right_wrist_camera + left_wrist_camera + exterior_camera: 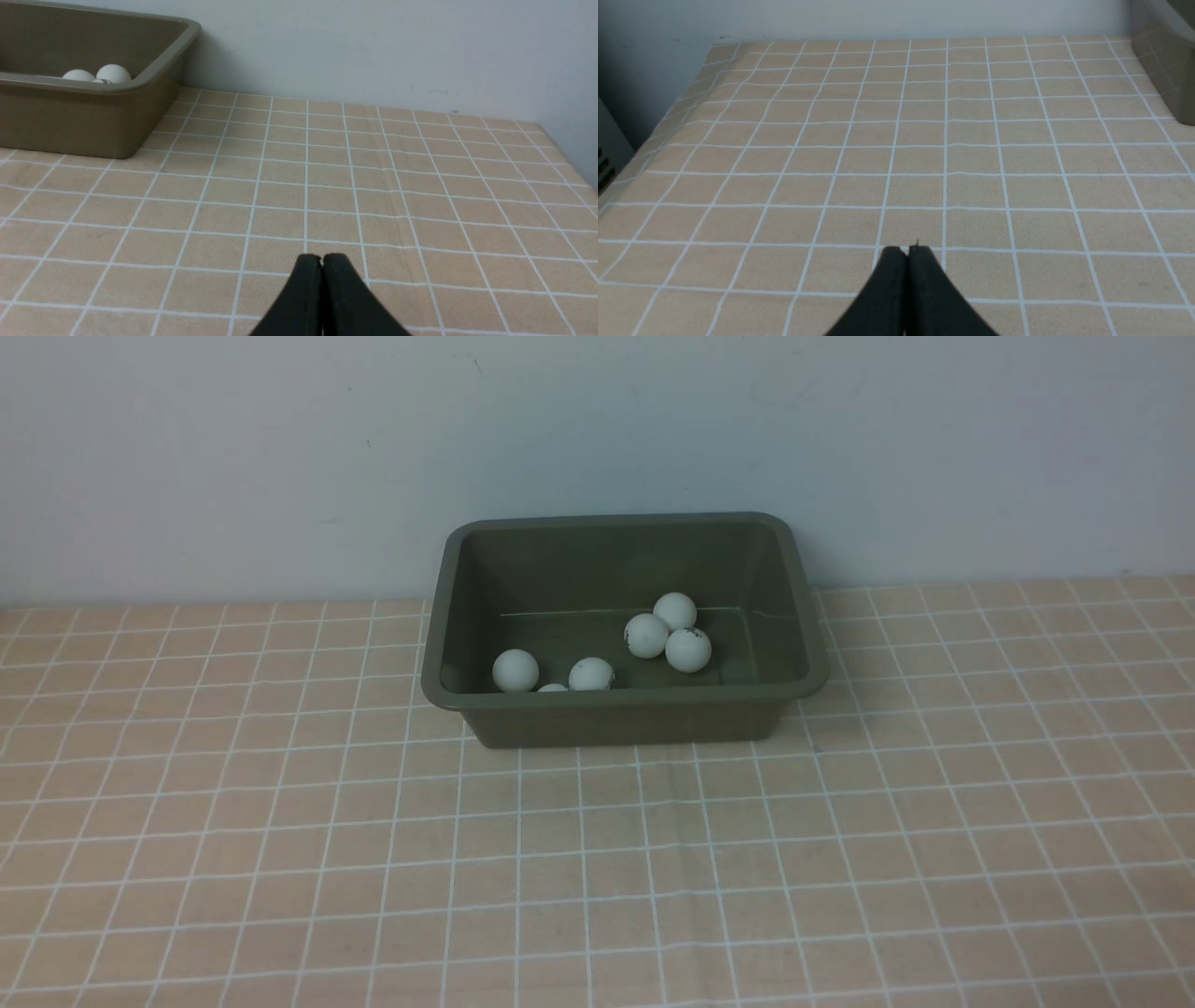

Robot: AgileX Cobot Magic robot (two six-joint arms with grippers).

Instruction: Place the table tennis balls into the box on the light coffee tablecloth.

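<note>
The olive-green box (803, 625) stands on the light coffee tablecloth (597, 859) near the back wall. Several white table tennis balls lie inside it: a cluster of three (674, 631) right of centre, and others (515, 670) along the near left wall, one of them half hidden by the rim. Neither arm shows in the front view. My left gripper (907, 249) is shut with nothing in it, low over bare cloth, the box's corner (1164, 60) far off. My right gripper (322, 256) is shut and empty too, with the box (93, 116) and two ball tops (113, 73) ahead.
A pale wall (597, 439) runs right behind the box. The cloth falls away at the table's left edge (654, 144) beside a grey object (607, 158), and at the right edge (570, 158).
</note>
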